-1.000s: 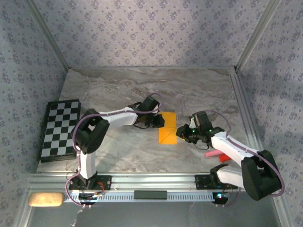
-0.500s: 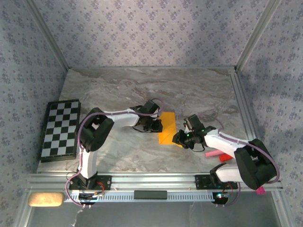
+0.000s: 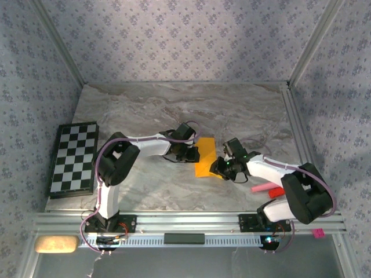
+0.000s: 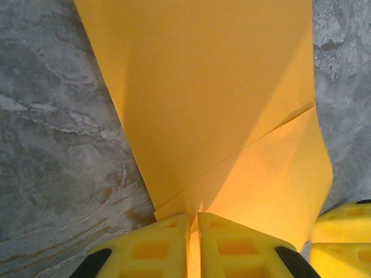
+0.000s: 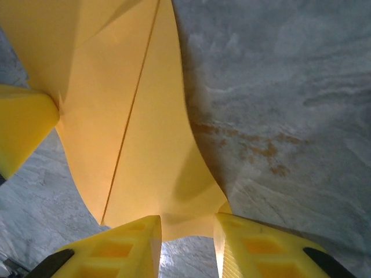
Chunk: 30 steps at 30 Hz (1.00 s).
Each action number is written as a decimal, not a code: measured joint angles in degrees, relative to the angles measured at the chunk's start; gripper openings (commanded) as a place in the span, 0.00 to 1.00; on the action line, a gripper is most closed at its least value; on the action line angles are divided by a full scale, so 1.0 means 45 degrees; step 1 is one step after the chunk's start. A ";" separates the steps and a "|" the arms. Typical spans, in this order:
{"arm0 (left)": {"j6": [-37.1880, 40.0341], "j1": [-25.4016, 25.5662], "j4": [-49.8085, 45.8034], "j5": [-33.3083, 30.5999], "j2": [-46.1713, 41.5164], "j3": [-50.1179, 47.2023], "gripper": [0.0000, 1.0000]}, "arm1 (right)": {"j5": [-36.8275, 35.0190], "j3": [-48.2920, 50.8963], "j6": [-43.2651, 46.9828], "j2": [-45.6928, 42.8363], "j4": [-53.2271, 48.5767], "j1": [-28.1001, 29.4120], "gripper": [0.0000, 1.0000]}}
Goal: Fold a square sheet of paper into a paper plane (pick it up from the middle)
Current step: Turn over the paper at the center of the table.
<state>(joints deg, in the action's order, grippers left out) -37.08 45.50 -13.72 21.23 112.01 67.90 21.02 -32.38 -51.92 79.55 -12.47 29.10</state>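
Basically the folded paper (image 3: 204, 157) sits with its long axis crosswise between the grippers. The left gripper (image 4: 193, 246) pinches one long edge, and the right gripper (image 5: 186, 246), jaws apart, straddles the opposite side.

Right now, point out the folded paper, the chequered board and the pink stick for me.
folded orange-yellow paper (image 3: 204, 157), top view, its flat middle
chequered board (image 3: 72, 157), top view, centre squares
pink stick (image 3: 259, 188), top view, mid-length
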 measured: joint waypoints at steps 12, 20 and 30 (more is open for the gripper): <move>0.0000 -0.0005 0.0078 0.0005 0.0000 -0.0053 0.14 | 0.0729 -0.0029 0.0058 0.0427 0.2118 -0.0408 0.48; 0.0000 0.0000 0.0078 0.0005 0.0000 -0.0053 0.14 | 0.1632 -0.0583 0.0777 0.1224 0.3036 -0.1049 0.50; 0.0000 0.0000 0.0078 0.0005 0.0000 -0.0053 0.14 | 0.2268 -0.0549 0.1064 0.1763 0.4022 -0.1885 0.47</move>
<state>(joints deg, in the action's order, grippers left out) -37.08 45.50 -13.37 21.26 112.01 67.66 31.22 -34.85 -47.13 87.48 5.63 20.62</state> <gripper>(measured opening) 0.138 0.474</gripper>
